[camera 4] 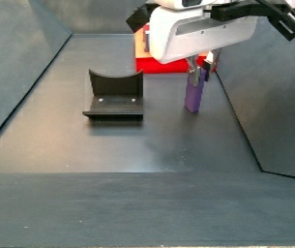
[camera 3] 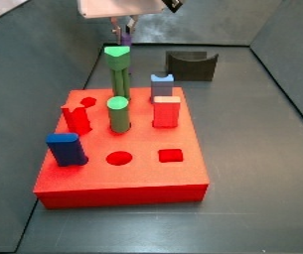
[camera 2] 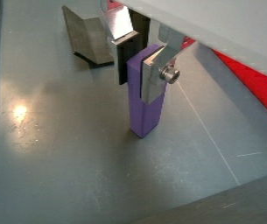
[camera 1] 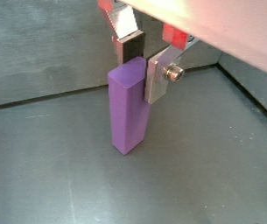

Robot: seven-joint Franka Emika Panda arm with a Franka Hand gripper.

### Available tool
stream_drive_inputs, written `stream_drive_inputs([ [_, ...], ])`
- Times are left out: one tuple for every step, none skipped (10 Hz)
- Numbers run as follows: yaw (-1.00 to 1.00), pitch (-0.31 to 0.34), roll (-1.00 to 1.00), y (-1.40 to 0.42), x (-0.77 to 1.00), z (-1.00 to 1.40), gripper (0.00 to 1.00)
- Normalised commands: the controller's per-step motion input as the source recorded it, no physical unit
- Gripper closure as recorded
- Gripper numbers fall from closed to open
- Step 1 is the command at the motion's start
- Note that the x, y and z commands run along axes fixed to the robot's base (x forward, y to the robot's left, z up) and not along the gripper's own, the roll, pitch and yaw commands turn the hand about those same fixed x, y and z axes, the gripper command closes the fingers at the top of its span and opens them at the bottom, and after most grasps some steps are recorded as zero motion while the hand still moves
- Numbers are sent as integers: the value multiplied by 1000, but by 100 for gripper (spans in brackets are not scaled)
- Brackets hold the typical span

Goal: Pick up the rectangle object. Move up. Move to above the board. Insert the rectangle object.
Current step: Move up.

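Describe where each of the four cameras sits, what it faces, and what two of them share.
Wrist view: on the arm, looking down at the gripper around the rectangle object.
Wrist view: same mount, also catching the fixture.
Side view: beyond the board, facing the fixture.
Side view: opposite end, the arm's white head overhead.
Both wrist views share the post.

This is a robotics lab test cell. A bare dark grey desk [camera 4: 124, 145] is walled in by plain grey panels. On it sits the fixture [camera 4: 112, 95]. Beside the fixture, the gripper [camera 4: 199, 66] hangs at the purple rectangle object [camera 4: 193, 90], with the red board [camera 3: 120, 149] of shaped pegs and holes nearby.
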Motion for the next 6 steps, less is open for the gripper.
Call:
stream_drive_inputs([
  [0,0,0,0,0,833,100],
  [-6,39,-9,-17,-37,842,100],
  [-11,69,-3,-19,-80,709,100],
  [-13,68,8,-10,-74,620,100],
  [-16,56,30,2,-50,415,100],
  [-15,50,44,5,-34,249,100],
])
